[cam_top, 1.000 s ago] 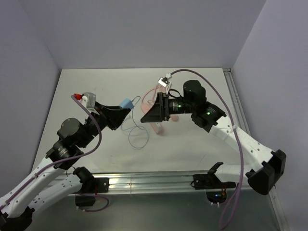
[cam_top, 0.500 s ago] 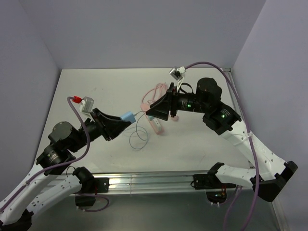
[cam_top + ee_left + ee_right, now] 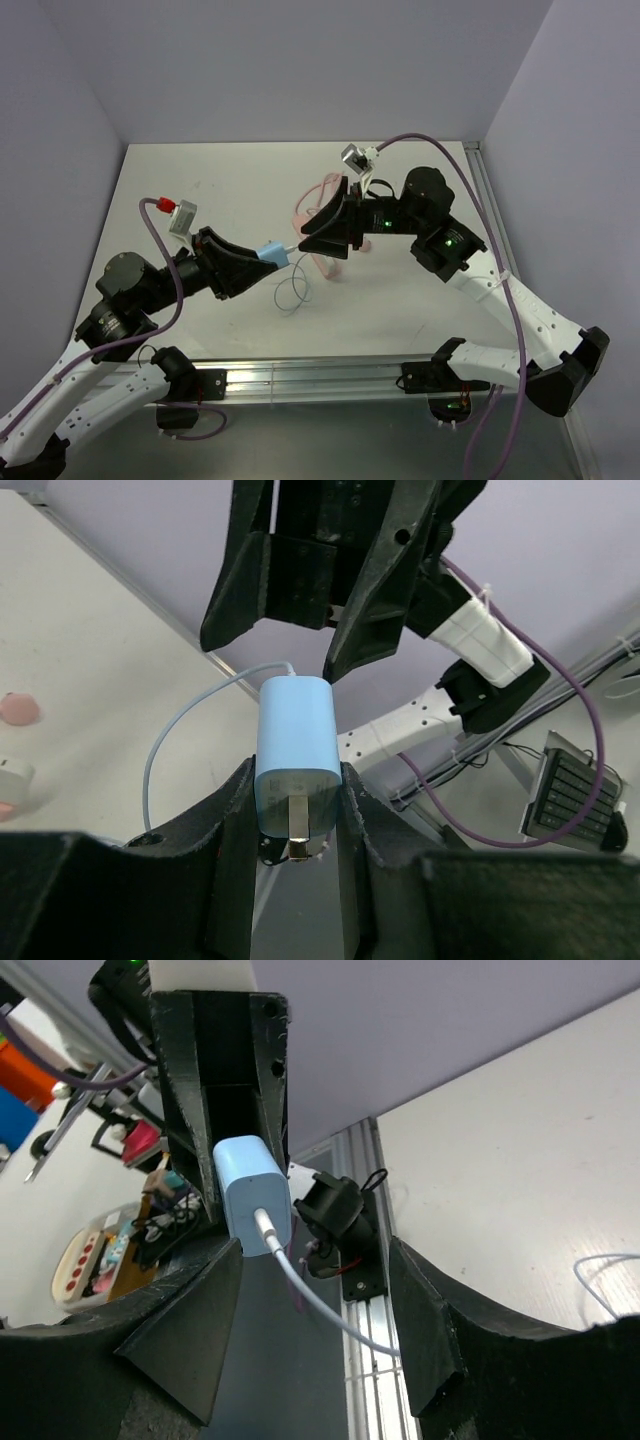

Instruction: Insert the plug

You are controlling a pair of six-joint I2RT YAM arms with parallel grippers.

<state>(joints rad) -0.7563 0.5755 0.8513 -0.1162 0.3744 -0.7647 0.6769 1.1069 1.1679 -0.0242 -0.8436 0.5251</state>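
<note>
1. The left arm stretches high over the counter [image 3: 230, 170], its wrist tipped up. The left hand [image 3: 264, 257] pinches the plug [image 3: 272, 252] between two matte black fingers.
2. The right arm bends in from the opposite side. The right hand [image 3: 309, 236] faces the left one with its fingers spread, the tips just beyond the plug's wire end; I cannot tell if they touch.
3. The plug is a smooth pale-blue block with rounded corners, its metal prongs pointing back toward the left wrist.
4. A thin pale wire [image 3: 293, 296] loops from its far end down to the counter.
</note>
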